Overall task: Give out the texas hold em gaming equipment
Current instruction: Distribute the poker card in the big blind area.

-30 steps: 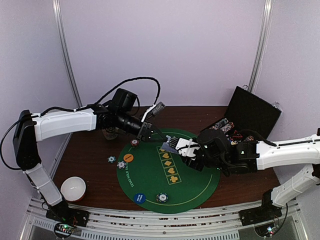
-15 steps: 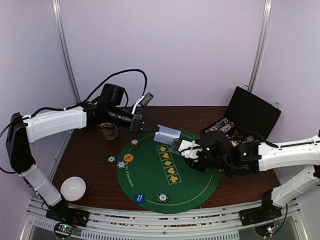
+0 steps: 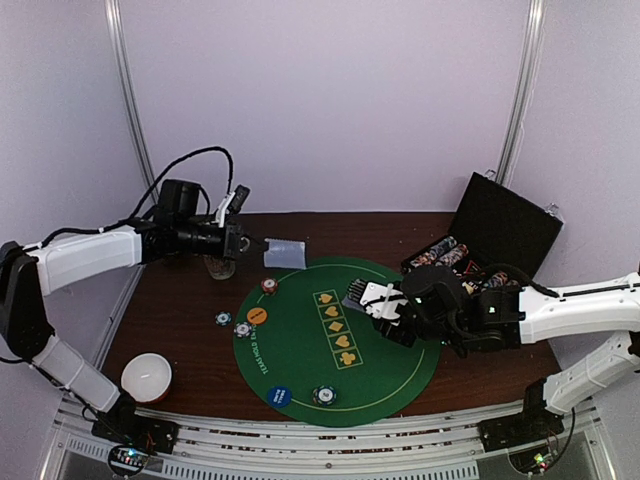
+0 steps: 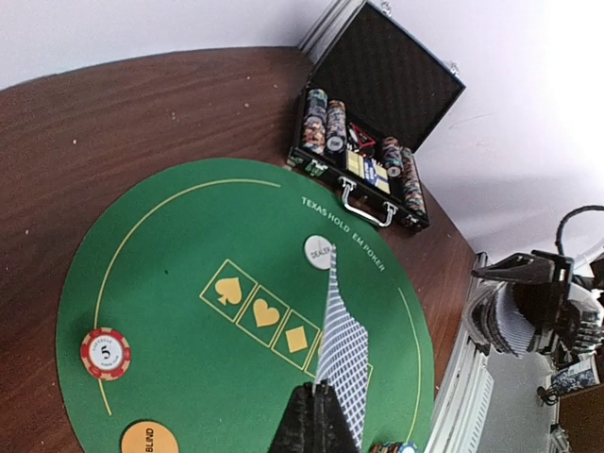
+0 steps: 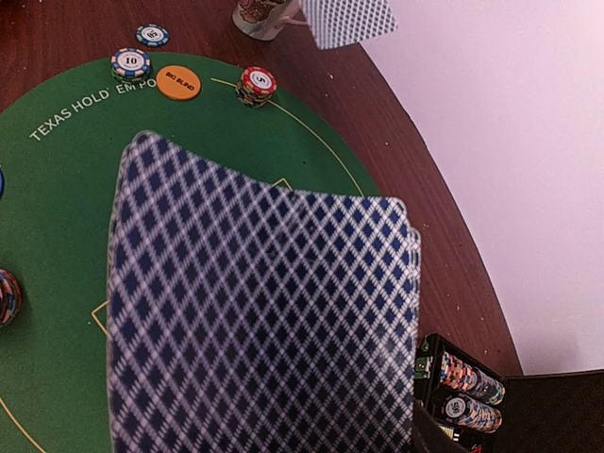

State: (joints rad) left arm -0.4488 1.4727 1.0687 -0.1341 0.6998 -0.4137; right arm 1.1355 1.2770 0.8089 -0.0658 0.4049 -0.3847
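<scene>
My left gripper (image 3: 262, 245) is shut on the edge of one blue-backed playing card (image 3: 285, 253), held in the air over the table's back left, beside the mat. In the left wrist view that card (image 4: 342, 351) stands edge-on above the closed fingertips (image 4: 326, 394). My right gripper (image 3: 374, 298) is shut on a deck of cards (image 3: 360, 295) over the mat's right half; the deck (image 5: 264, 311) fills the right wrist view and hides the fingers. On the green mat (image 3: 300, 365) lie a red chip (image 3: 269, 286), an orange disc (image 3: 257, 315), a blue disc (image 3: 280, 396) and a white dealer disc (image 4: 319, 251).
An open black case (image 3: 505, 235) with rows of chips stands at the back right. A patterned mug (image 3: 220, 266) sits under the left arm. A white bowl (image 3: 147, 377) is at the front left. Two chips (image 3: 223, 318) lie at the mat's left edge, another (image 3: 323, 395) near its front.
The left arm has drawn back to the left with the card, away from the deck and off the mat. The right gripper with the deck has barely moved.
</scene>
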